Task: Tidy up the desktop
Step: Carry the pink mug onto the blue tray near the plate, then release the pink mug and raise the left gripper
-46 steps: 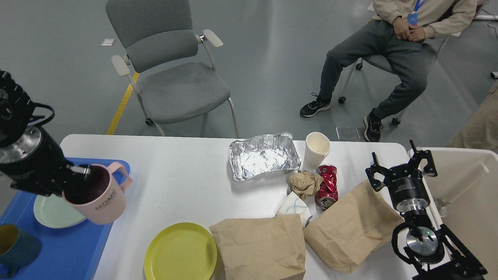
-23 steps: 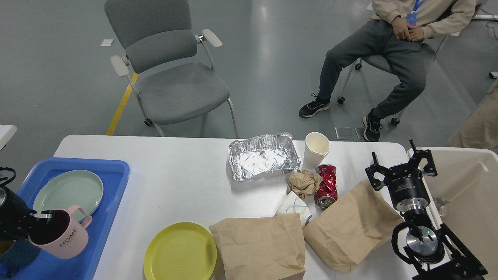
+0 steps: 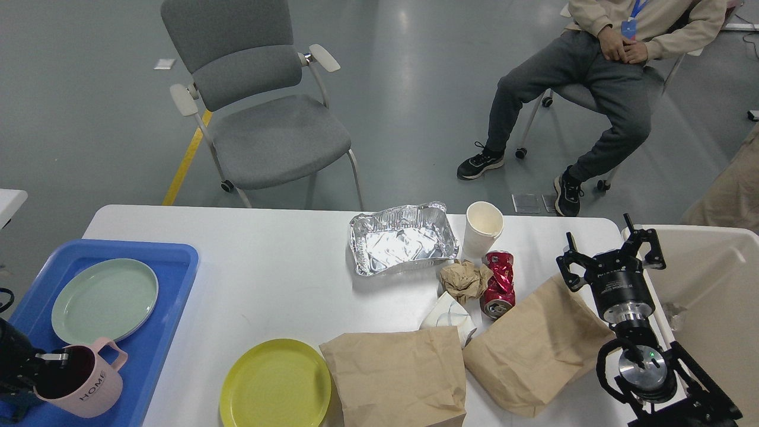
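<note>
**Mug going down onto the tray, litter yet to clear**

A grey floor lies behind the white surface, with an empty grey chair and a seated person beyond its far edge. The surface fills the lower half of the view, running from the blue tray at the left to the cream bin just off its right end.

The left gripper sits low at the left edge, its jaws clamped on the rim of a pink mug that hangs over or rests on the tray's near end; whether the base is touching cannot be told. A pale green plate already lies in the tray just beyond the mug. The right gripper hovers with its jaws apart and holding nothing, above the corner of a brown paper bag, beside the bin.

The step in hand looks to be setting the mug down with the crockery. Next the jaws need to let go and lift straight off so the mug does not tip. After that, the yellow plate is nearest the tray and suits the left arm. The foil dish, paper cup, crushed red can, crumpled paper and a second bag look bound for the bin.
</note>
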